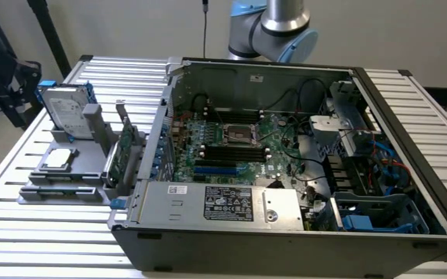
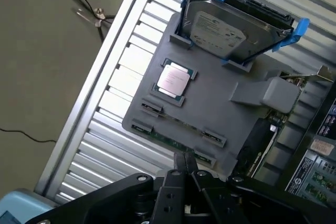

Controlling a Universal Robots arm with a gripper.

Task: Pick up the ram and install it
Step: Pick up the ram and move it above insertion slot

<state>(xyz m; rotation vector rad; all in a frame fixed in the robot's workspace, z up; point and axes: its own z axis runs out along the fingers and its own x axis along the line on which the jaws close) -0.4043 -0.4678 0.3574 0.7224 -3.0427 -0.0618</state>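
The end effector [image 2: 186,162] was closed, fingers pressed together, holding nothing. Its tips sat well above the worktop [image 2: 121,85].

No legible text: labels on power supply [image 1: 178,204], hard drive [image 2: 218,30] unreadable.

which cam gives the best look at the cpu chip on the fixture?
Wrist view: the processor chip lies flat on the grey fixture, seen from nearly overhead, all four edges visible. The other camera shows it at a slant, at the exterior view's left, outside the computer case.
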